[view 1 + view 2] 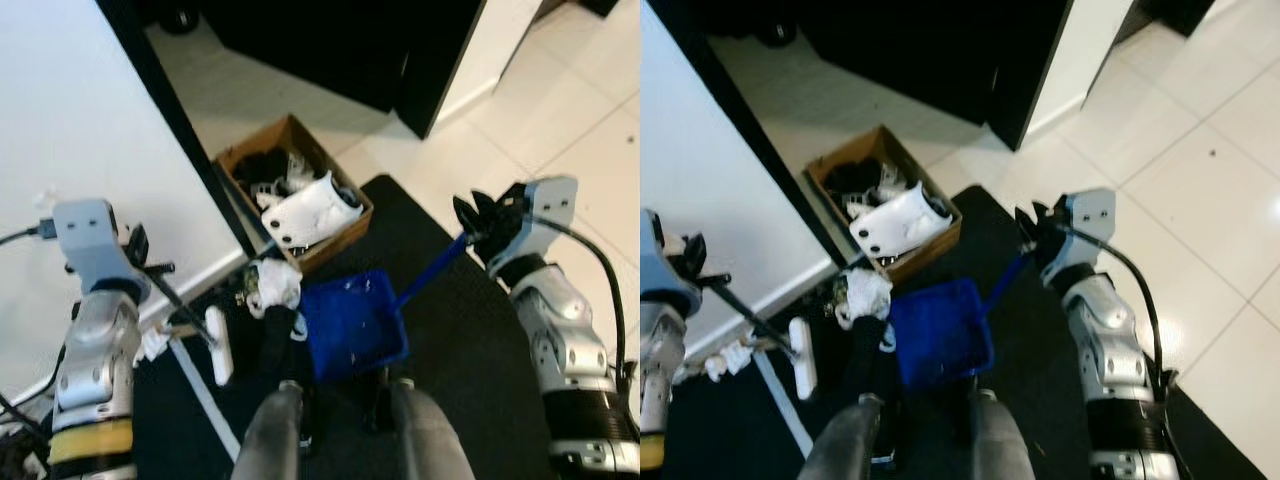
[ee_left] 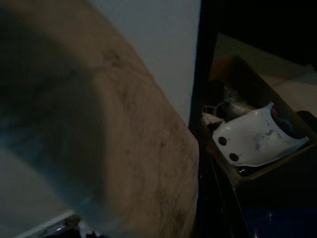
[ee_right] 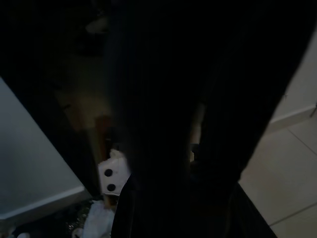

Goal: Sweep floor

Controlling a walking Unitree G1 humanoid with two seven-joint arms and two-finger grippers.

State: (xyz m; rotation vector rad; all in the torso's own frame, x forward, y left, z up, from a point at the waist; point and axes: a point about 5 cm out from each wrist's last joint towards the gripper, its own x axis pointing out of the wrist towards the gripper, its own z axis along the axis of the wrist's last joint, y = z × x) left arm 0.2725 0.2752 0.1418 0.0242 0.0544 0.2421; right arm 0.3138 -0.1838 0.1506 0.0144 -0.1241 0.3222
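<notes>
My left gripper (image 1: 140,256) is shut on the thin black handle of a brush, low on the left beside the white wall. The brush's white head (image 1: 218,346) rests on the black mat. Over on the right, my right gripper (image 1: 478,226) is shut on the blue handle of a blue dustpan (image 1: 352,322). The pan lies flat on the mat just ahead of my legs. Crumpled white paper (image 1: 276,284) sits at the pan's left corner, between pan and brush head. More white scraps (image 1: 152,343) lie by the wall base.
An open cardboard box (image 1: 232,158) holding a white plastic shell (image 1: 305,212) and dark clutter stands just beyond the dustpan. A black mat (image 1: 460,340) covers the floor underfoot; pale tiles (image 1: 570,130) spread to the right. Dark furniture (image 1: 330,50) stands ahead.
</notes>
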